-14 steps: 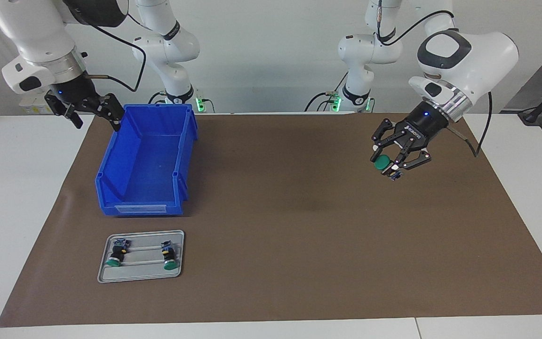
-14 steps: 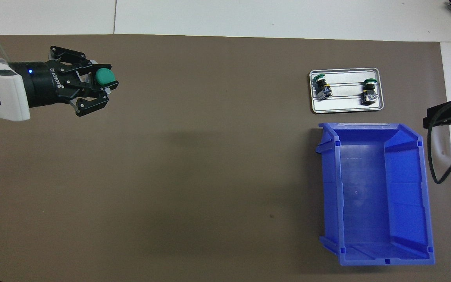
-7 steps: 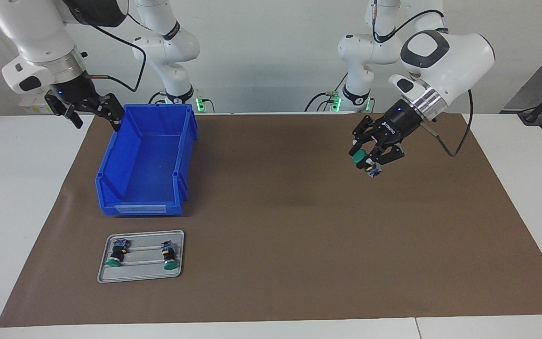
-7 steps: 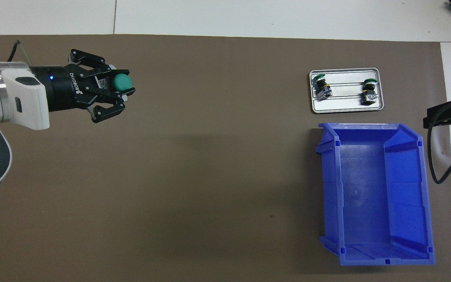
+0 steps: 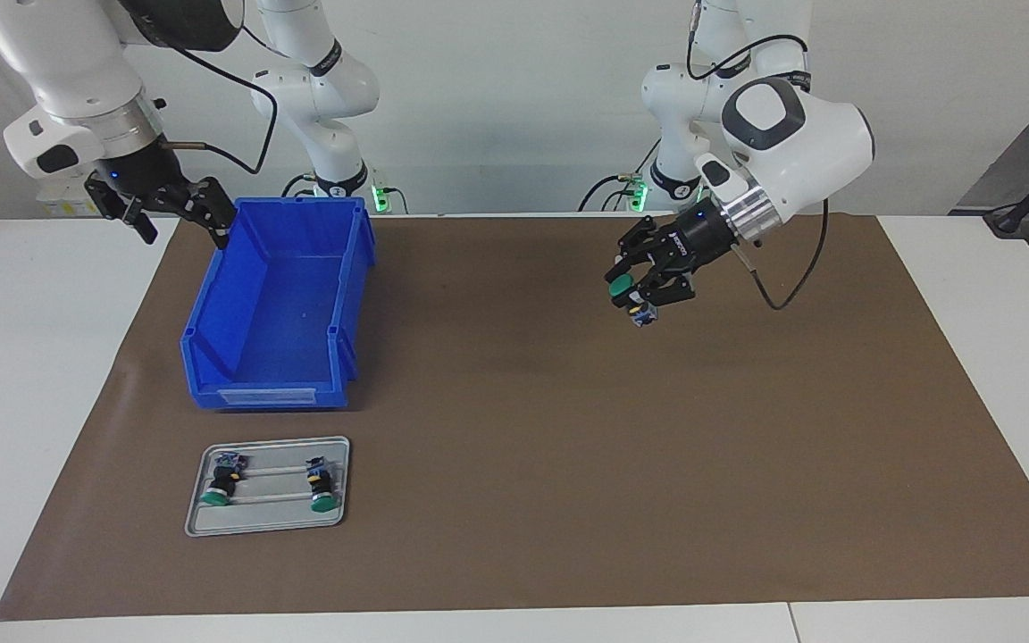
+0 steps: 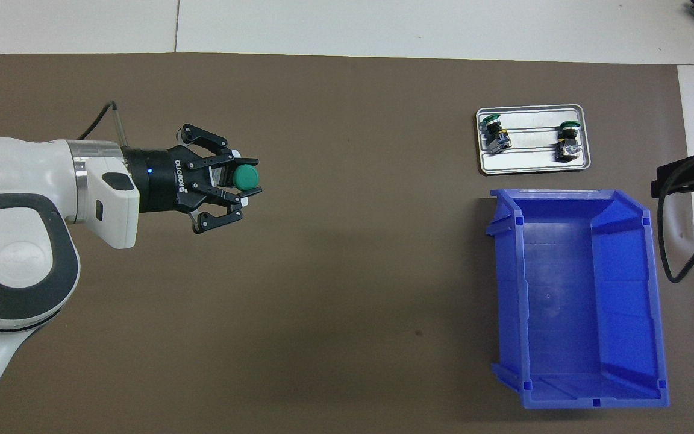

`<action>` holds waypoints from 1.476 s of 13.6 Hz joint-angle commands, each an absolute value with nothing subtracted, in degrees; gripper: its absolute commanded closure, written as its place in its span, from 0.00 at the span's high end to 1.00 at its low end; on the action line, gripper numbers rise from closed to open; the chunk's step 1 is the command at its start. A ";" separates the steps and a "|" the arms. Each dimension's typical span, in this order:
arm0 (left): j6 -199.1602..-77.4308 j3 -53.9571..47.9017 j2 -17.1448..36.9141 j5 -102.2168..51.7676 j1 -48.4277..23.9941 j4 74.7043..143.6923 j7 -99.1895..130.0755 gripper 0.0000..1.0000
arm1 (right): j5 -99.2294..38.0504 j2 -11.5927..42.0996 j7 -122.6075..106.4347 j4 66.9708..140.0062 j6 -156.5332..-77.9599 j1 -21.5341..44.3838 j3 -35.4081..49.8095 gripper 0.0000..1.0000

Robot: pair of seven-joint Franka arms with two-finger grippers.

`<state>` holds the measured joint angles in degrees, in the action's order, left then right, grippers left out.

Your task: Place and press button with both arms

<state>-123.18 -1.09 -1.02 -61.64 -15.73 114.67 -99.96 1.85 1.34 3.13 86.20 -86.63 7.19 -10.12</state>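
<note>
A: What have you got in your left gripper (image 6: 240, 188) over at that end?

B: My left arm (image 5: 782, 152) reaches in over the bare brown mat (image 5: 523, 446), and its fingers are closed on the button (image 6: 243, 178). The green cap points up, and in the facing view the blue-grey base sticks out just under the fingertips. It hangs in the air, clear of the mat.

A: And moving toward the right arm's end?

B: Open mat through the middle. Then comes the small grey metal tray (image 6: 532, 163), farther from me than the blue bin (image 6: 576, 289), which sits just beside it. Two more green-capped buttons lie on their sides in the tray, one (image 6: 494, 131) toward the middle of the table, the other (image 6: 567, 141) toward the right arm's end, well apart.

A: Your right gripper (image 5: 171, 210)?

B: My right arm (image 5: 68, 80) waits with its gripper raised beside the bin's corner, at the mat's edge. Its jaws stand wide and hold nothing.
</note>
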 commanded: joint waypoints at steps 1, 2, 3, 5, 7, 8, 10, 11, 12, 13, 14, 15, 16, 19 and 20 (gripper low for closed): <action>-123.57 -0.26 0.17 -66.96 -17.05 117.06 -105.54 0.00 | 1.49 0.44 3.43 87.10 -86.22 7.03 -9.84 1.00; -123.57 -0.35 0.18 -69.23 -17.05 118.20 -107.12 0.00 | 1.49 0.44 3.43 87.01 -86.22 7.03 -9.84 1.00; -123.49 -0.35 0.18 -71.26 -17.05 119.00 -109.66 0.00 | 1.58 0.44 3.43 87.10 -86.22 7.03 -9.84 1.00; -122.79 -0.35 0.70 -73.99 -17.05 119.88 -112.14 0.00 | 1.49 0.44 3.43 87.01 -86.22 7.03 -9.84 1.00; -121.21 -0.35 3.06 -77.85 -17.05 119.97 -116.69 0.00 | 1.49 0.44 3.43 87.10 -86.22 7.03 -9.84 1.00; -120.77 -0.35 5.34 -80.57 -17.05 119.88 -120.72 0.00 | 1.49 0.44 3.43 87.01 -86.22 6.94 -9.84 1.00; -119.98 -0.35 9.64 -84.27 -17.57 119.80 -127.07 0.00 | 1.50 0.44 3.43 87.10 -86.22 7.03 -9.84 1.00; -119.01 -0.35 12.37 -85.94 -17.58 119.45 -130.66 0.00 | 1.49 0.44 3.43 87.10 -86.22 7.03 -9.84 1.00; -119.00 -0.35 13.26 -86.83 -17.58 119.53 -132.61 0.00 | 1.49 0.44 3.43 87.10 -86.22 7.03 -9.84 1.00; -119.00 -0.26 13.53 -86.84 -17.49 119.53 -132.80 0.00 | 1.49 0.44 3.43 87.10 -86.22 7.03 -9.84 1.00; -118.74 -0.35 14.23 -86.84 -17.32 119.44 -133.06 0.00 | 1.58 0.44 3.43 87.01 -86.31 7.03 -9.84 1.00; -118.22 -0.35 15.46 -87.01 -17.23 119.36 -133.94 0.00 | 1.50 0.44 3.43 87.10 -86.22 7.03 -9.84 1.00; -118.13 -0.26 15.56 -87.71 -17.31 119.36 -134.73 0.00 | 1.49 0.44 3.43 87.10 -86.22 7.03 -9.84 1.00; -117.60 -0.35 15.91 -88.15 -17.58 119.62 -134.91 0.00 | 1.49 0.44 3.43 87.10 -86.22 7.03 -9.84 1.00; -116.03 -0.35 15.91 -88.33 -17.49 119.88 -135.17 0.00 | 1.49 0.44 3.43 87.01 -86.22 7.03 -9.84 1.00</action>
